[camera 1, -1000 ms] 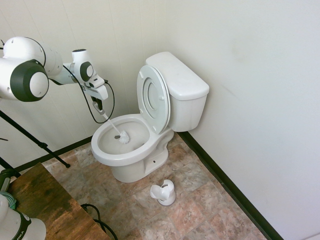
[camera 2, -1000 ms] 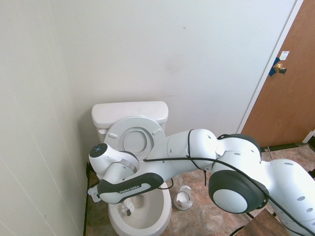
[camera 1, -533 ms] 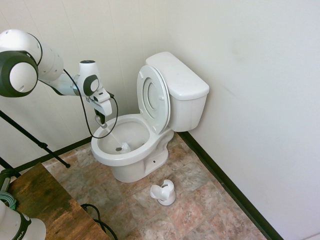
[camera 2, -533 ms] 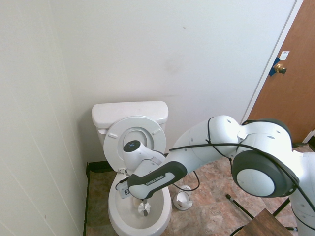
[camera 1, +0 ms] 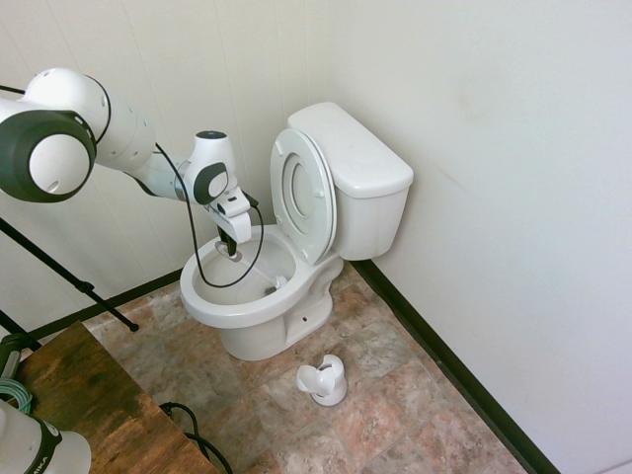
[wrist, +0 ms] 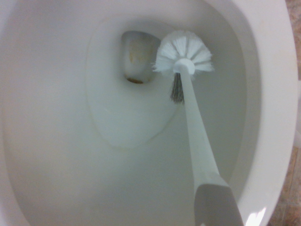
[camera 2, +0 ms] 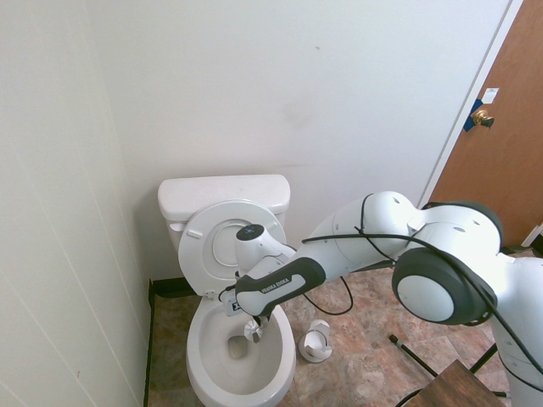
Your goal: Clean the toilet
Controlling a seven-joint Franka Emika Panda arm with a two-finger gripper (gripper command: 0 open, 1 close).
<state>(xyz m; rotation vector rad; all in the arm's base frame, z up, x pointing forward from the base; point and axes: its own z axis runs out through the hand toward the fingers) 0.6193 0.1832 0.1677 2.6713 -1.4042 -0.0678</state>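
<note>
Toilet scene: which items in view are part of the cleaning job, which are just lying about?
Job:
- white ceramic toilet, lid up
- white long-handled brush, head inside the bowl
- white plastic brush holder on the floor, empty

Not job:
- dark brown wooden table
- brown door with brass knob

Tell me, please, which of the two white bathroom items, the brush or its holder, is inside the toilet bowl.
The brush: its bristly head is inside the bowl, whereas the holder stands on the floor.
</note>
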